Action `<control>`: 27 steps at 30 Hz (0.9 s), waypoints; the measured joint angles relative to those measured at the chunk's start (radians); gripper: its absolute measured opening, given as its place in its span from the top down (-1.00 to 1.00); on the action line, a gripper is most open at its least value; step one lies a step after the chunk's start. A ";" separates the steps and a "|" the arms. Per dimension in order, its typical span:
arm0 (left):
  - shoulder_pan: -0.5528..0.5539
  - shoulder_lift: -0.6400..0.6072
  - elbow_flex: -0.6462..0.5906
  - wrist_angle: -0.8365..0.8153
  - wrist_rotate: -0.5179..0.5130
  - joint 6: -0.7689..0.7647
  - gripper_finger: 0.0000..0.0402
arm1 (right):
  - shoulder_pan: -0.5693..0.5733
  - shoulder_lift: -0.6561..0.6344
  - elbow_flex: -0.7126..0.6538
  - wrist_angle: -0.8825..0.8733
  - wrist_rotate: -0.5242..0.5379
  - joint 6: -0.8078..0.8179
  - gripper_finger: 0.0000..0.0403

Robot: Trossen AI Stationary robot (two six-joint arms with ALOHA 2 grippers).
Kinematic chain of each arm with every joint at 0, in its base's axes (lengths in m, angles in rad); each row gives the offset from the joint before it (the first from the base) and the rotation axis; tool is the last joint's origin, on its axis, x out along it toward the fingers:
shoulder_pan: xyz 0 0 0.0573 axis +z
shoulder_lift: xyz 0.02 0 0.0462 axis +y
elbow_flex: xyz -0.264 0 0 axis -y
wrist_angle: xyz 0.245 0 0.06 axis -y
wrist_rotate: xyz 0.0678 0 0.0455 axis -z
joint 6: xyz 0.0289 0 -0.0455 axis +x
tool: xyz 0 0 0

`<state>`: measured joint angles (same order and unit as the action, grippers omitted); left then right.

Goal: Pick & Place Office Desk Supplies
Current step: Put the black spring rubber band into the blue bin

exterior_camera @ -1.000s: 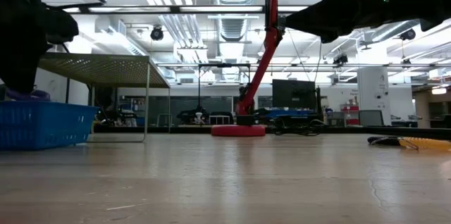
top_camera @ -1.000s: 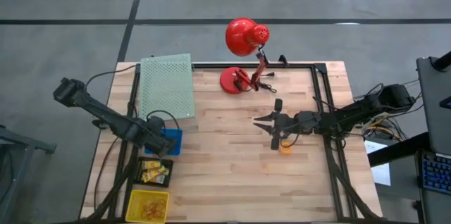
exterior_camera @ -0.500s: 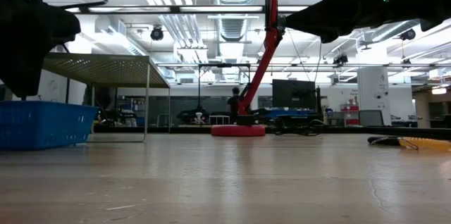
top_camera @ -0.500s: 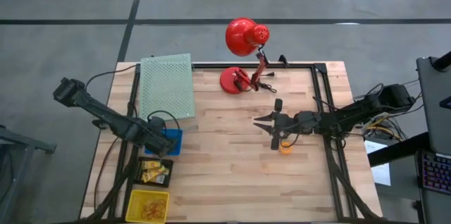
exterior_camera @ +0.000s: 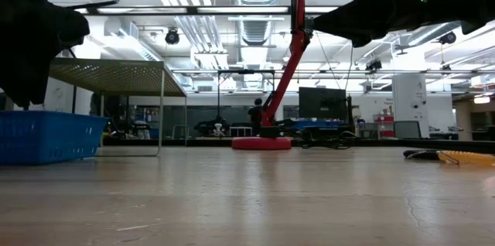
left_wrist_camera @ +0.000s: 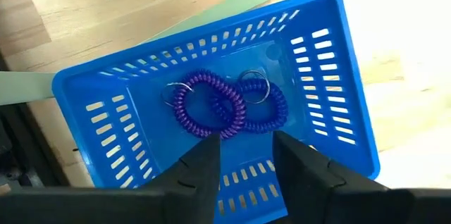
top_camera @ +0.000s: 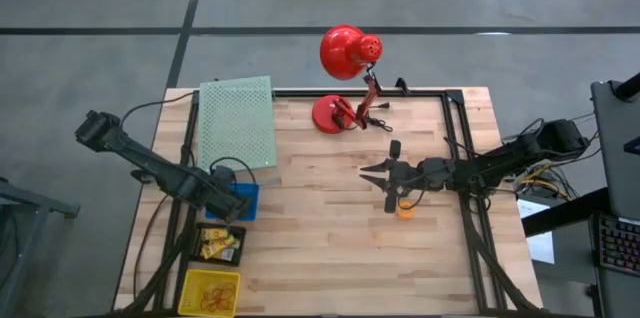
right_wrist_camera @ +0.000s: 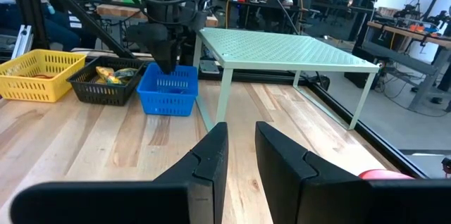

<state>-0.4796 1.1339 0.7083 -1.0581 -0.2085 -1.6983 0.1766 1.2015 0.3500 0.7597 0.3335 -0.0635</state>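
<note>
We saw the left gripper [left_wrist_camera: 243,164] poised above the blue basket [left_wrist_camera: 330,76], fingers apart and empty; two purple coil rings [left_wrist_camera: 225,106] lay inside. The right gripper [top_camera: 388,186] hung mid-table, fingers narrowly apart, apparently holding nothing.

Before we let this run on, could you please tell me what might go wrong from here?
1. The left hand hangs low over the blue basket with the purple coils just below its fingertips; lifting carelessly might snag a coil or tip the basket.
2. The right hand waits close to the red lamp and its cord; a wide swing could catch them.
</note>
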 joint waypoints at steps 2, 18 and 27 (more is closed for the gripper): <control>0.001 0.000 0.011 0.009 0.000 0.026 0.33 | 0.000 0.000 0.000 0.000 0.000 0.000 0.66; 0.001 0.000 0.095 0.493 -0.481 1.057 0.33 | 0.000 0.000 0.000 0.000 0.000 0.000 0.66; 0.004 0.002 0.022 1.003 -0.544 1.638 0.33 | 0.000 0.000 0.000 0.000 0.000 0.000 0.66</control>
<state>-0.4759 1.1358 0.7300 -0.0553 -0.7521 -0.0599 0.1768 1.2015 0.3500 0.7596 0.3334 -0.0635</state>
